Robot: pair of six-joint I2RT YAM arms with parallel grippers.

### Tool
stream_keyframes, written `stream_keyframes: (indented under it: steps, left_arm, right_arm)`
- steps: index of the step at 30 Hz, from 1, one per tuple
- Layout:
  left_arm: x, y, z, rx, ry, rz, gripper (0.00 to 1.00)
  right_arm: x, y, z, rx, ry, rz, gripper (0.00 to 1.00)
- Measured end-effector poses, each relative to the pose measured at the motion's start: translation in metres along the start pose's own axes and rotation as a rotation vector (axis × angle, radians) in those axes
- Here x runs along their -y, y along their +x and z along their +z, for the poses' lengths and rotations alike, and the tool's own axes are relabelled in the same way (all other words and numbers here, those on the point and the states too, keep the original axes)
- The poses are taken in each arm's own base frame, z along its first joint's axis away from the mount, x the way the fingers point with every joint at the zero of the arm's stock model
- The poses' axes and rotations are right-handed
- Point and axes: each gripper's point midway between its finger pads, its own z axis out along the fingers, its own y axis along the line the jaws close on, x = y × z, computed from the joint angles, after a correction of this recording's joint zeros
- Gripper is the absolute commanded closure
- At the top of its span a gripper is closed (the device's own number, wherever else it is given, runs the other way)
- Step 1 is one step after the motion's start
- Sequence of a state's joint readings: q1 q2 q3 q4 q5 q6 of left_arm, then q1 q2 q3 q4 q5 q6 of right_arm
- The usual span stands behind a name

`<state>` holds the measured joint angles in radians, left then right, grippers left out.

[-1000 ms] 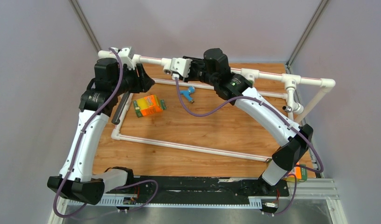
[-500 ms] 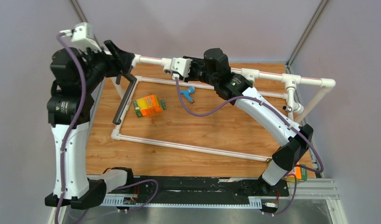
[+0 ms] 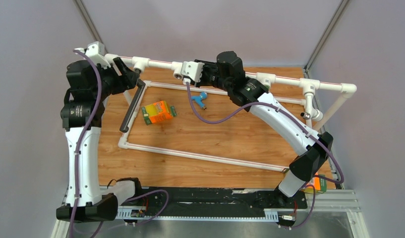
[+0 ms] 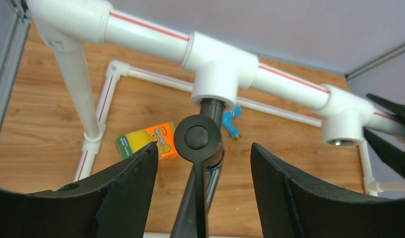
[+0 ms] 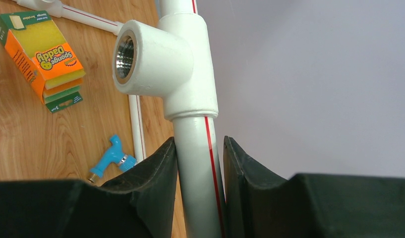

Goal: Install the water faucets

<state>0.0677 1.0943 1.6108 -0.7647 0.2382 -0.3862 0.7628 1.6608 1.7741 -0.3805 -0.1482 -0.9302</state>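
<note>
On the table (image 3: 225, 136), inside the white pipe frame (image 3: 200, 157), an orange sponge box (image 3: 158, 112) and a small blue faucet (image 3: 201, 99) are seen lying apart. Farther back on the left, the long dark-brown faucet (image 3: 131, 106) is shown slanting upward, its top end entered in a downward tee socket (image 4: 217, 82) of the raised far rail. The left pincer (image 4: 204, 148) is held open, its fingers (image 4: 126, 188) standing on either side of that faucet without touching it. Farther along the same rail, the right pincer (image 5: 199, 163) is closed upon the pipe, just beside a threaded socket (image 5: 125, 52).
</note>
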Motion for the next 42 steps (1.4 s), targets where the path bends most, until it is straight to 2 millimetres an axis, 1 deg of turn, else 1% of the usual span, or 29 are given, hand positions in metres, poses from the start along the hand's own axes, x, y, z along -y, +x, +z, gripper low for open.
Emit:
stream_keyframes:
  steps: [2, 3, 5, 8, 10, 16, 18, 22, 25, 29, 31, 33, 34, 37, 39, 42]
  left_arm:
    - [-0.009, 0.019, 0.015, -0.063, 0.002, -0.005, 0.26]
    - [-0.012, 0.026, 0.019, -0.083, 0.004, -0.007, 0.27]
    - [-0.016, 0.033, 0.024, -0.099, 0.011, 0.000, 0.29]
    - [-0.015, 0.030, 0.024, -0.078, 0.039, 0.021, 0.34]
    - [-0.013, 0.024, 0.023, -0.048, 0.069, 0.042, 0.40]
    - [-0.001, 0.015, 0.018, 0.016, 0.188, 0.107, 0.66]
    - [0.001, 0.016, 0.018, 0.014, 0.214, 0.130, 0.69]
    - [0.004, 0.016, 0.017, 0.007, 0.254, 0.192, 0.71]
    - [0.008, 0.016, 0.019, -0.010, 0.260, 0.276, 0.70]
    - [0.015, 0.020, 0.022, -0.042, 0.230, 0.435, 0.62]
    - [0.018, 0.021, 0.023, -0.053, 0.204, 0.526, 0.55]
    - [0.021, 0.024, 0.023, -0.062, 0.190, 0.603, 0.44]
    - [0.023, 0.026, 0.023, -0.067, 0.193, 0.633, 0.43]
    - [0.036, 0.034, 0.025, -0.082, 0.228, 0.703, 0.32]
    - [0.045, 0.039, 0.026, -0.090, 0.259, 0.738, 0.29]
    - [0.061, 0.053, 0.030, -0.117, 0.325, 0.755, 0.27]
  right_arm:
    - [0.000, 0.000, 0.000, 0.000, 0.001, 0.000, 1.00]
    - [0.000, 0.000, 0.000, 0.000, 0.000, 0.000, 1.00]
    - [0.000, 0.000, 0.000, 0.000, 0.000, 0.000, 1.00]
    - [0.000, 0.000, 0.000, 0.000, 0.000, 0.000, 1.00]
    - [0.000, 0.000, 0.000, 0.000, 0.001, 0.000, 1.00]
    - [0.000, 0.000, -0.001, 0.000, 0.001, 0.000, 1.00]
    - [0.000, 0.000, -0.001, 0.000, 0.001, -0.001, 1.00]
    - [0.000, 0.000, -0.001, 0.000, 0.001, -0.001, 1.00]
    - [0.001, 0.001, -0.001, -0.002, 0.002, -0.001, 1.00]
    - [0.002, 0.003, -0.001, -0.005, 0.004, -0.002, 1.00]
    - [0.002, 0.003, -0.001, -0.006, 0.004, -0.003, 1.00]
    - [0.002, 0.003, -0.001, -0.006, 0.004, -0.003, 1.00]
    - [0.002, 0.003, -0.001, -0.005, 0.003, -0.004, 1.00]
    - [0.002, 0.003, -0.001, -0.004, 0.001, -0.004, 1.00]
    - [0.001, 0.002, -0.001, -0.003, -0.001, -0.004, 1.00]
    - [0.000, 0.001, -0.001, -0.001, -0.002, -0.004, 1.00]
